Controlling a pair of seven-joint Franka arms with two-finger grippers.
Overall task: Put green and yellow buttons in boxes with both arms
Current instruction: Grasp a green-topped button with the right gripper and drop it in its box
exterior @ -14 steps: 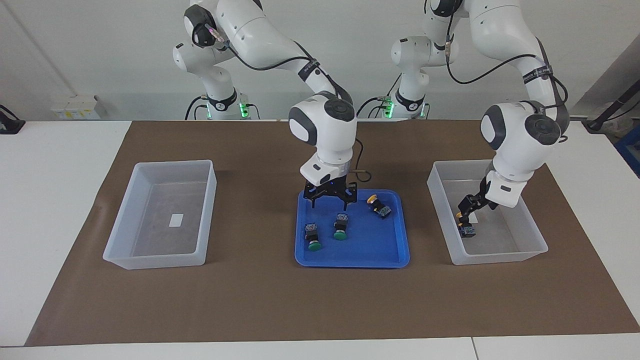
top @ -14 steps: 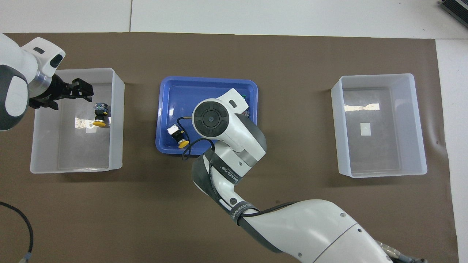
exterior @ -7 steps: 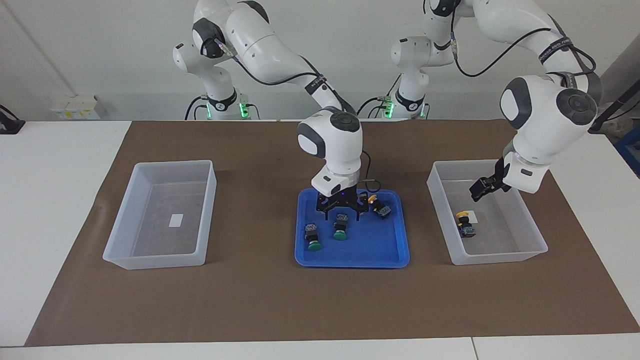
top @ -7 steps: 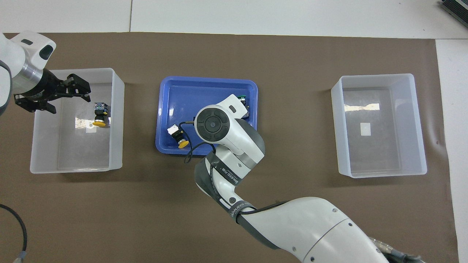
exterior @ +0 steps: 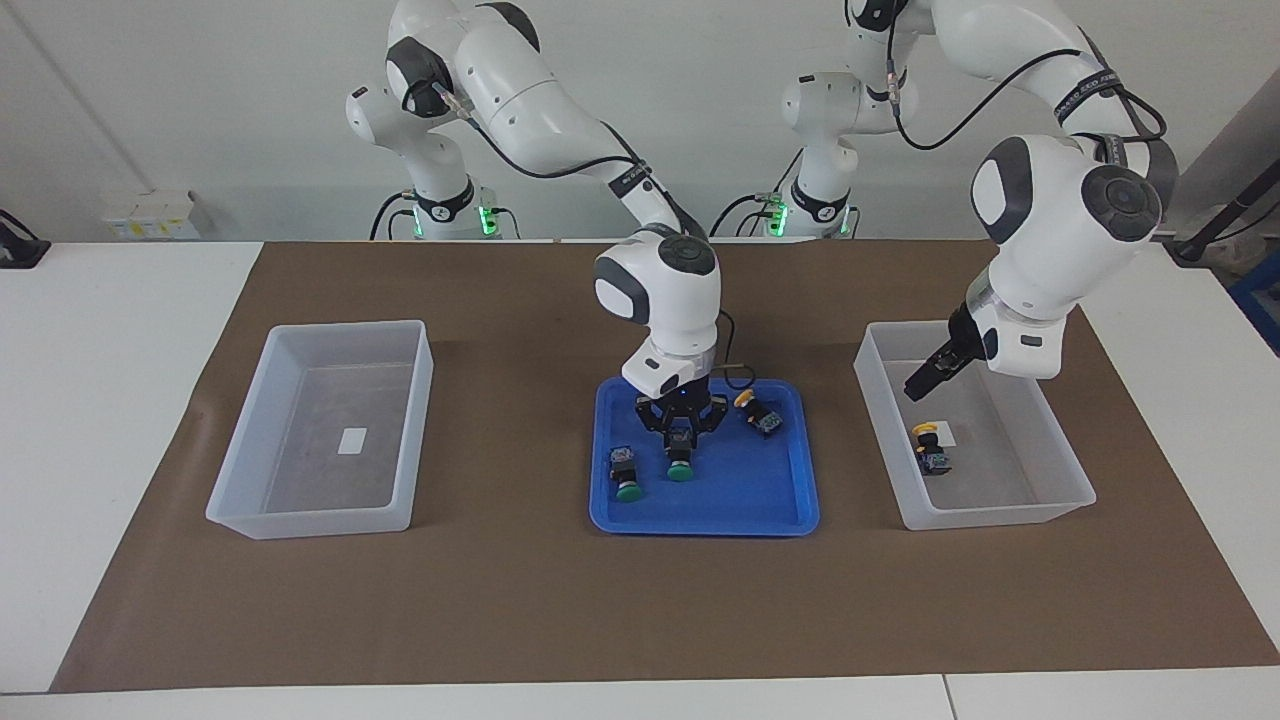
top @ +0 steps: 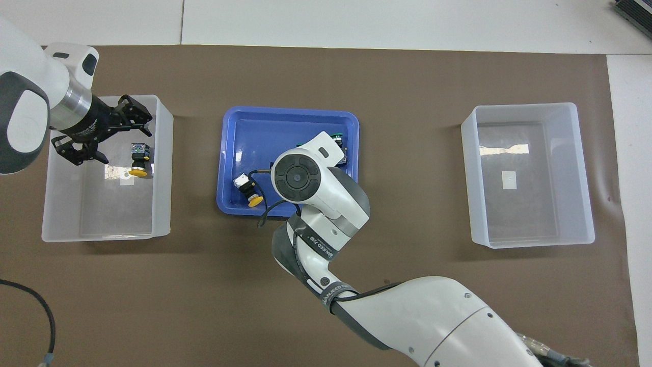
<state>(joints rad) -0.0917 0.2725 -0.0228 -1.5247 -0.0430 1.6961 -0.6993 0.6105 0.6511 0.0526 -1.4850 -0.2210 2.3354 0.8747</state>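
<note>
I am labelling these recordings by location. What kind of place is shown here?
Probably a robotics lab: two white robot arms fixed at a white table, a brown mat, plain walls.

You have open room over the empty box [exterior: 320, 430]; in the blue tray [exterior: 745, 505] the right gripper [exterior: 681, 437] blocks the green buttons [exterior: 627, 478] (at its one o'clock).
</note>
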